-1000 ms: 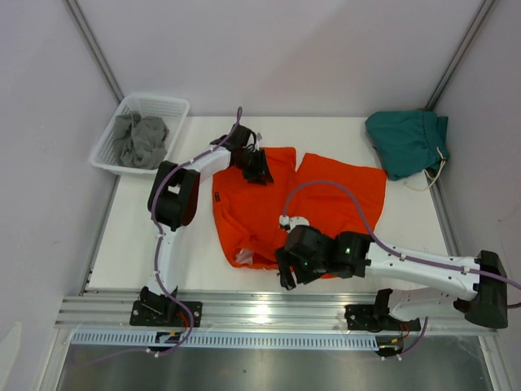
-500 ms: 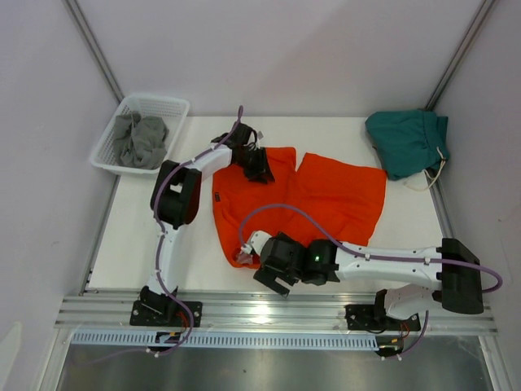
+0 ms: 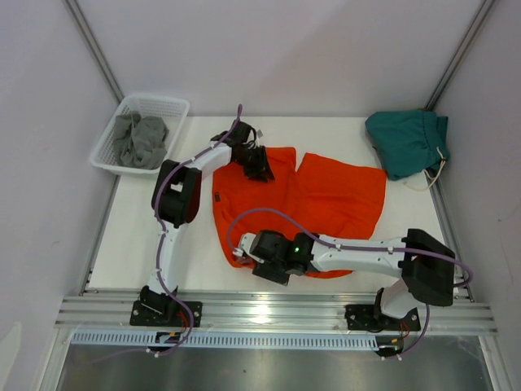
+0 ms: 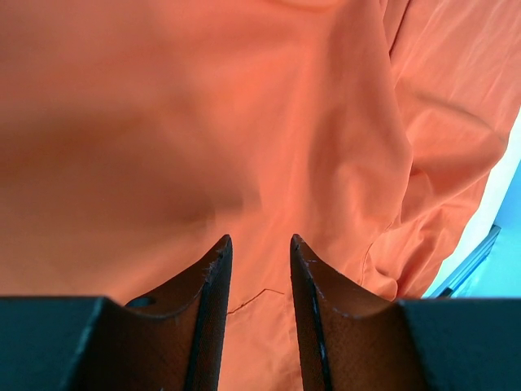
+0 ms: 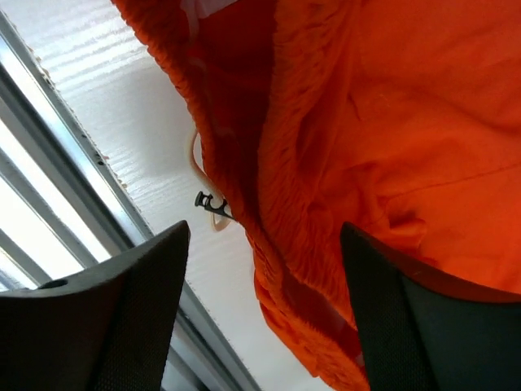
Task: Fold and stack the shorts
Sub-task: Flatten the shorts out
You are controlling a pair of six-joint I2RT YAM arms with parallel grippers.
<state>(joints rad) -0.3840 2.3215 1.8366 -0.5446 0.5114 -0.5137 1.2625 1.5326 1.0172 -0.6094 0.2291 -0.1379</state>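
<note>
From above: orange shorts [image 3: 326, 195] spread on surface [image 3: 146, 244]; right tool [image 3: 244, 249], just swung left, at their near-left waistband. Left wrist: left tool [image 4: 259, 241] barely apart over cloth, grip unclear. Right wrist: spread wide, poised for pinching.

The white worktop [image 3: 138, 236] carries 3 things. A pair of orange shorts [image 3: 334, 195] lies spread across its middle - the 2 legs toward the far side, the gathered waistband close to the near edge. From that waistband a white drawstring [image 5: 198, 167] curls onto the bare surface, just inside the metal rail [image 3: 244, 308] along the near edge. A pair of teal shorts [image 3: 407, 142] sits bunched at the far right corner, reaching the right edge, with a white cord [image 3: 435, 173] trailing beside it. A white plastic basket [image 3: 104, 148] stands at the far left corner - it appears to overhang the left edge.
</note>
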